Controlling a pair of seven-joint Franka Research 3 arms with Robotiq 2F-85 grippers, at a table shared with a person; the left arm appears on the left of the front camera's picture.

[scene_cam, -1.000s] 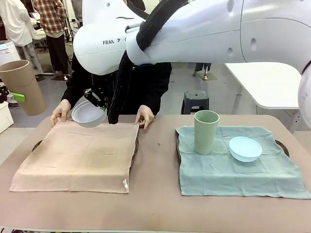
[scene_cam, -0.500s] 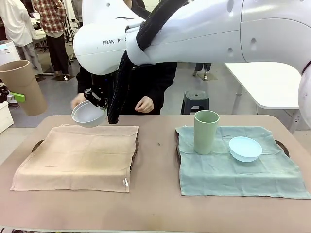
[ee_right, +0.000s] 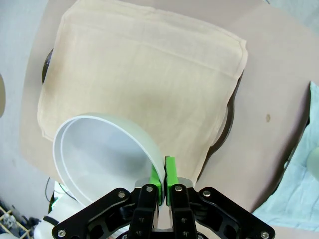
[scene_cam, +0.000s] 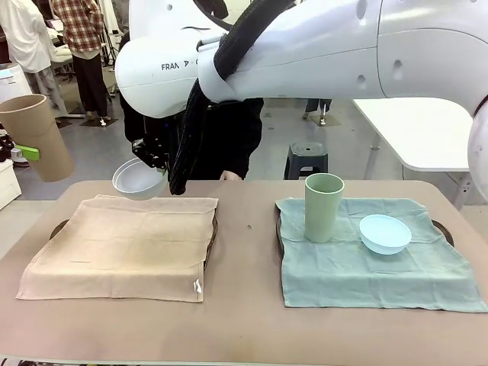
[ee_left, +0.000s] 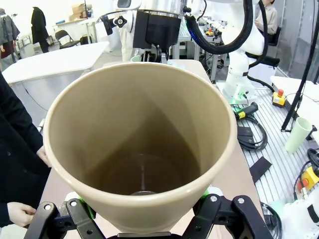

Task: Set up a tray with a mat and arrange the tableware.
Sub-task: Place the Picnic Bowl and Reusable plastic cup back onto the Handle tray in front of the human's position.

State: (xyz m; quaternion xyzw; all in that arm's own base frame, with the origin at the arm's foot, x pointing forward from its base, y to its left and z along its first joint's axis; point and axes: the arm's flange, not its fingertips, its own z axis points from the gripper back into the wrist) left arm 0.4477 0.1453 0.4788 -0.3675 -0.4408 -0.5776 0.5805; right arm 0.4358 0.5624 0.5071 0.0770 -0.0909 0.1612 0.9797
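The right gripper [ee_right: 163, 185] pinches the white bowl [scene_cam: 139, 180] by its rim above the beige mat's [scene_cam: 122, 245] far edge, its green pads visible from the wrist; the left gripper [ee_left: 144, 219] clamps the beige tumbler [ee_left: 139, 149], its mouth hiding most else. Two mats, two tumblers, two bowls: the green tumbler [scene_cam: 324, 207] and blue bowl [scene_cam: 385, 233] sit on the green mat [scene_cam: 366, 267], trays mostly covered.

The beige mat [scene_cam: 122, 245] over the counter's left half lies bare, open from the near and left edges. Above its far edge the right tool [scene_cam: 155, 158] hangs with the white bowl [scene_cam: 139, 179], blocking that side. On the green mat [scene_cam: 374, 255], the green tumbler [scene_cam: 324, 207] and blue bowl [scene_cam: 385, 233] crowd the far part; its near part is free.
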